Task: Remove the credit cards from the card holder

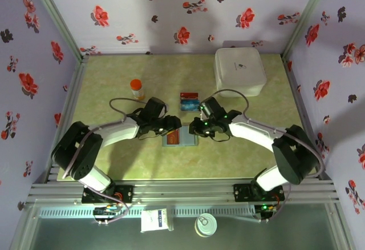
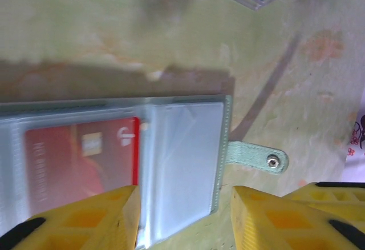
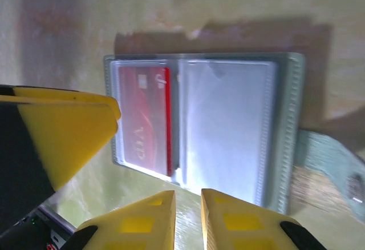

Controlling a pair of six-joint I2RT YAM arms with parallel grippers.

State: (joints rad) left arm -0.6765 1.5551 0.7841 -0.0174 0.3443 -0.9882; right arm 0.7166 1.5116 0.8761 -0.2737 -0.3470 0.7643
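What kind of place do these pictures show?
Probably a robot test cell, not a home. Two white-and-black robot arms are bolted to a silver metal frame rail at the edge of a yellow-green table top, and lilac walls printed with red flowers enclose it on three sides.

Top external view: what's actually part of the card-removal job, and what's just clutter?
Job:
pale mint-green bifold card holder, lying open
red-orange card in one of its sleeves

Lying about:
white square box
small orange-capped bottle
clear plastic rectangle, blue showing inside
tin can
white packet
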